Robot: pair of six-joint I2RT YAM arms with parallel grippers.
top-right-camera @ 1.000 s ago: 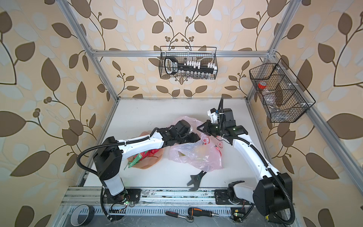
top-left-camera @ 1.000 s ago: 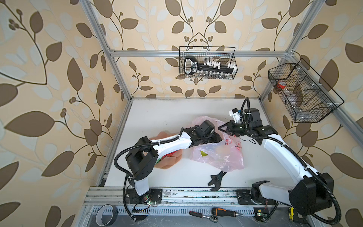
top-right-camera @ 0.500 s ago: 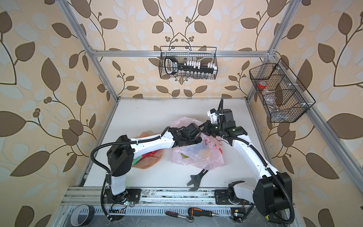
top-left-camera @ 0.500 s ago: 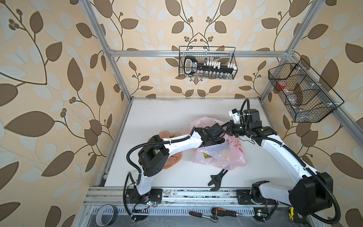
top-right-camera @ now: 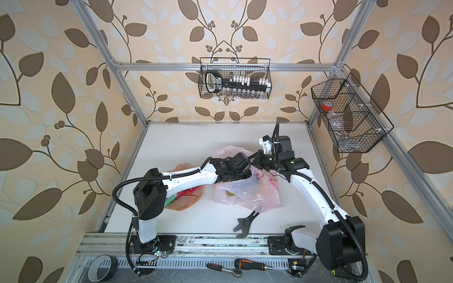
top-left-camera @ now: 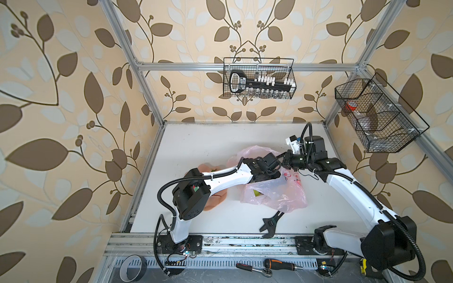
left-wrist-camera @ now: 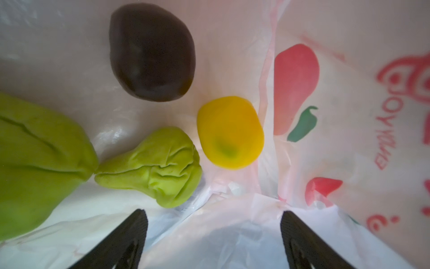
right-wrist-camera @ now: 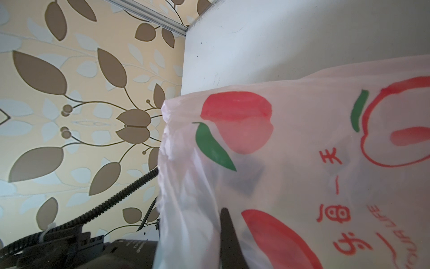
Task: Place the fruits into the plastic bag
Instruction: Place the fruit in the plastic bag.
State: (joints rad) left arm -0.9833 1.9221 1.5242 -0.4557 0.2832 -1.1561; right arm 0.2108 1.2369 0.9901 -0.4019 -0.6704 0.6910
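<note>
The pale pink plastic bag (top-left-camera: 277, 193) (top-right-camera: 247, 196) lies mid-table, printed in red and green. My left gripper (left-wrist-camera: 213, 233) (top-left-camera: 274, 171) is inside its mouth, open, with only bag film between the fingers (left-wrist-camera: 130, 237). Beyond them in the bag lie a dark purple fruit (left-wrist-camera: 151, 51), a yellow lemon (left-wrist-camera: 229, 132), a green piece (left-wrist-camera: 160, 163) and a larger green one (left-wrist-camera: 39, 163). My right gripper (right-wrist-camera: 226, 233) (top-left-camera: 285, 161) is shut on the bag's (right-wrist-camera: 302, 163) upper edge and holds it up. A red fruit (top-right-camera: 186, 192) shows on the peach plate (top-right-camera: 186, 203).
A black adjustable wrench (top-left-camera: 272, 221) lies just in front of the bag. The peach plate (top-left-camera: 215, 201) sits under the left forearm. Wire baskets (top-left-camera: 258, 78) (top-left-camera: 377, 120) hang on the back and right walls. A ratchet and a screwdriver (top-left-camera: 282, 264) lie past the front rail.
My left gripper has pushed lower into the bag's mouth and its jaws have spread wide. The right gripper has kept its hold on the bag.
</note>
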